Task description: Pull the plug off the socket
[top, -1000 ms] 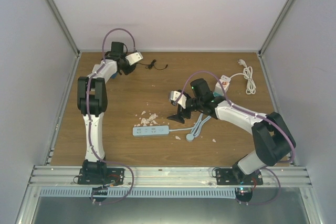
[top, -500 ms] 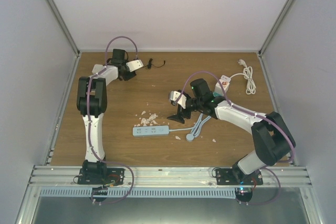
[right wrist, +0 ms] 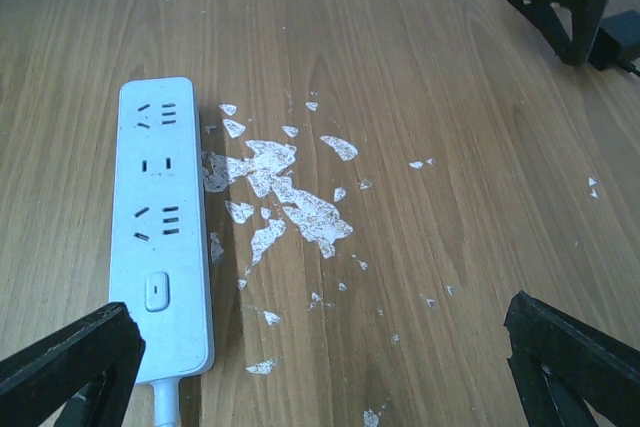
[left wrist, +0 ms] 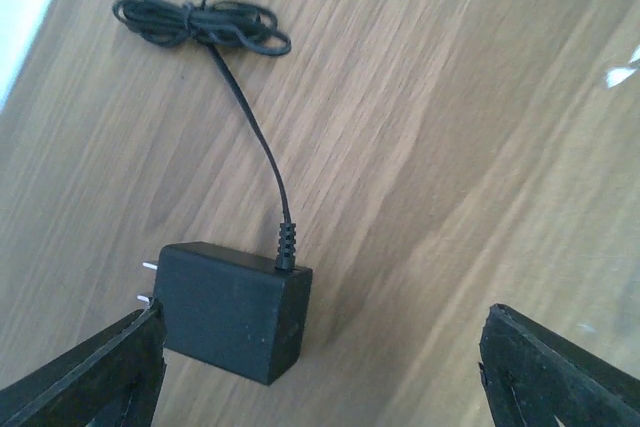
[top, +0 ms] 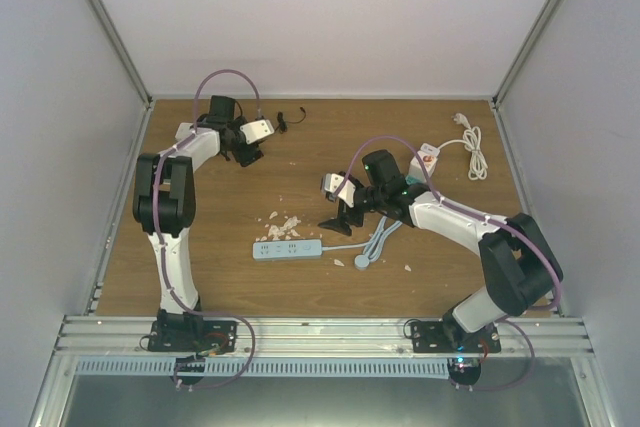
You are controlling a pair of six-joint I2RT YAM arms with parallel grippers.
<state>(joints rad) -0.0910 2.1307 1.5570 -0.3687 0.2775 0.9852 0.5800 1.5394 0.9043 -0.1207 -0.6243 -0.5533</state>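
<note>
Prongs bare, the black plug (left wrist: 232,309) lies on the wooden table (left wrist: 450,147) at the lower left of the left wrist view, between the spread fingers of the left gripper (left wrist: 322,352). The right gripper (right wrist: 320,352), also released, hovers over the white socket strip (right wrist: 165,217), frame left.

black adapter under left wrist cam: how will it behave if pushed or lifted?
The black adapter looks like a rigid block lying flat, so it will probably slide rather than roll or tip. Its thin cord looks floppy and should trail, and the bundled coil may drag when lifted.
</note>
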